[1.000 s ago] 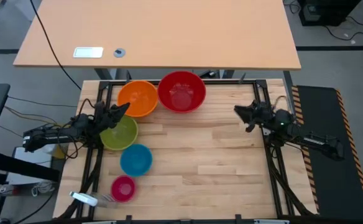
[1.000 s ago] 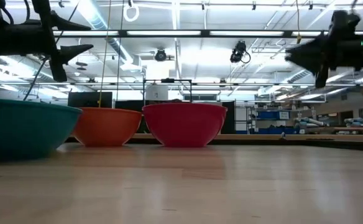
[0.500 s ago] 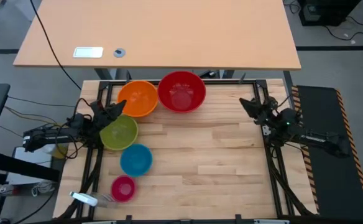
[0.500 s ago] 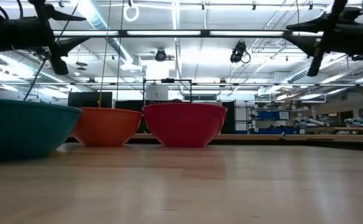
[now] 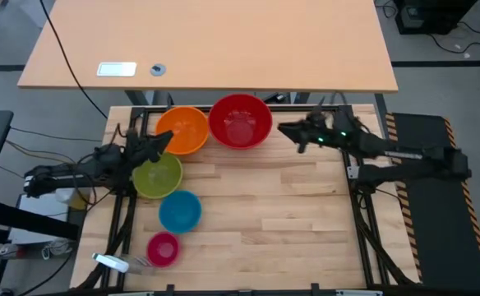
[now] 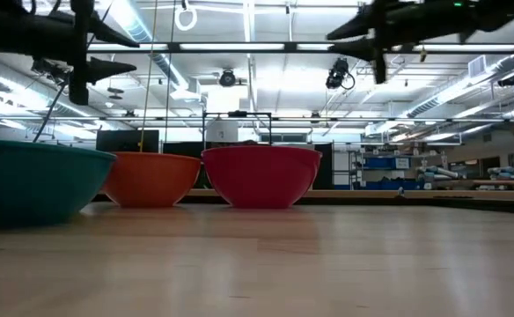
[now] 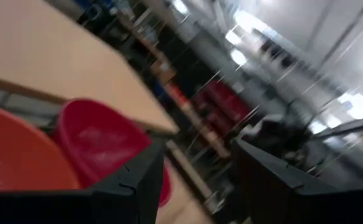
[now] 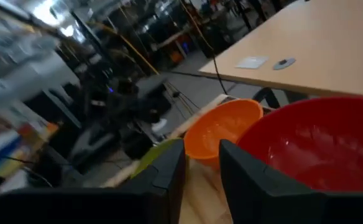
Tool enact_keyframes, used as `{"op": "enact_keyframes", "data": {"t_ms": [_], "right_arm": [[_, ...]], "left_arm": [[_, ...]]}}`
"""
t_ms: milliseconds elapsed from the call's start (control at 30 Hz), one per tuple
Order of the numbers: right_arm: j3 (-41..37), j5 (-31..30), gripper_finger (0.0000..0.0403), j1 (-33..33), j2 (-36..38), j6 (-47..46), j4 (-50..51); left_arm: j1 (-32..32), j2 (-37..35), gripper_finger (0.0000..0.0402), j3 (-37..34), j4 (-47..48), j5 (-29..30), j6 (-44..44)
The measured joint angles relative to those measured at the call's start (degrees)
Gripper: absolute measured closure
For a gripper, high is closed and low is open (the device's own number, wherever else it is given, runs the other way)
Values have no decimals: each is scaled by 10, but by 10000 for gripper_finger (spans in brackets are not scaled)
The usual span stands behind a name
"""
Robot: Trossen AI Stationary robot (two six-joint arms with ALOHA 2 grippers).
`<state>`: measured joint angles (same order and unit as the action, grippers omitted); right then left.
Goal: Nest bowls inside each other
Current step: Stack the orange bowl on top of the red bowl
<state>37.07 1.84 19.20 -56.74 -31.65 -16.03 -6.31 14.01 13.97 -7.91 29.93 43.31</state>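
Five bowls stand separately on their bases along the table's left and far side: red [image 5: 240, 121], orange [image 5: 182, 130], yellow-green [image 5: 157, 175], blue [image 5: 179, 210] and pink [image 5: 163, 248]. My left gripper [image 5: 163, 144] hovers open above the gap between the orange and yellow-green bowls, pointing toward the red bowl [image 7: 101, 140]. My right gripper [image 5: 283, 130] is open and high in the air just right of the red bowl's rim, pointing at the red bowl [image 8: 312, 143] and the orange bowl [image 8: 222, 127]. Nothing lies between either pair of fingers.
A black frame [image 5: 339, 107] runs around the wooden table. Behind it stands a larger desk [image 5: 223, 49] with a white card [image 5: 117, 69] and a small disc [image 5: 158, 70]. A white object [image 5: 110, 262] lies at the near left corner. Bare wood [image 5: 281, 205] spreads to the right of the bowls.
My right gripper has swung up and toward the table's far left, from the right edge to beside the red bowl, its fingers keeping the same gap. My left gripper has risen a little and tipped upward. The bowls have stayed in place.
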Motion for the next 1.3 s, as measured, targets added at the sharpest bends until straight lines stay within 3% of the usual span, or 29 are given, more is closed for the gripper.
{"op": "enact_keyframes", "data": {"t_ms": [167,333,533,900,1300], "right_arm": [[84,25,296,0,-107,32,27],[171,25,296,-7,-187,36,130],[250,19,296,-30,-258,54,208],[327,22,296,-88,-351,81,205],[513,7,296,-125,-492,181,252]], "left_arm": [[0,42,209,77,174,0,14],[-10,93,209,159,339,0,54],[-55,162,209,234,472,-6,98],[-129,225,209,259,527,-52,116],[-176,235,209,259,543,-117,81]]}}
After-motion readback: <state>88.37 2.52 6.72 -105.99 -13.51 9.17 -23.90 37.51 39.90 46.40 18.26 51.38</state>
